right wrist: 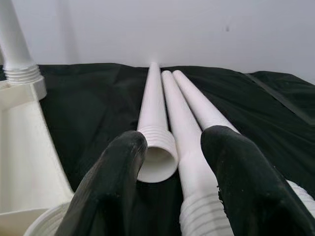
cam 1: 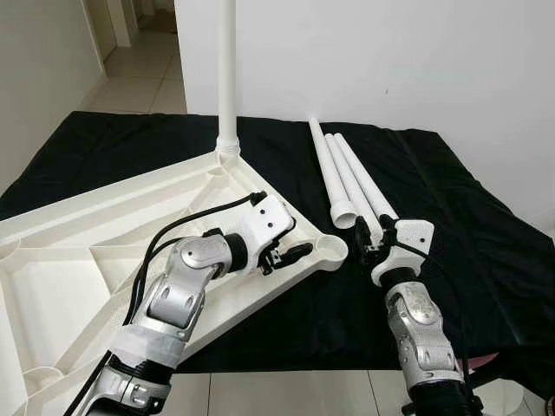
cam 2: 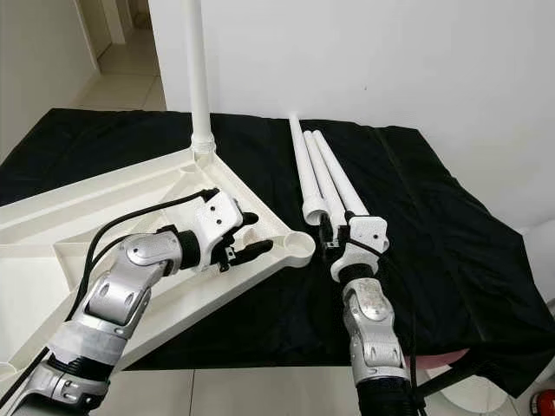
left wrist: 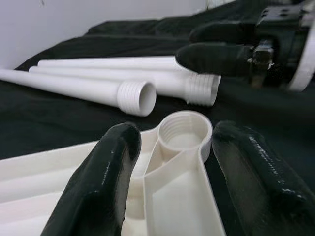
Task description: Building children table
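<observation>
Your right gripper (cam 1: 371,232) stood with its fingers parted above the threaded near ends of three loose white legs (cam 1: 351,178), which lay side by side on the black cloth (cam 1: 451,225). Just beside those ends sat the tabletop's (cam 1: 104,251) empty corner socket (cam 1: 330,249). Your left gripper (cam 1: 293,251) rested open over the tabletop rim beside that socket, holding nothing. One upright leg (cam 1: 227,74) stood screwed into the far corner.
</observation>
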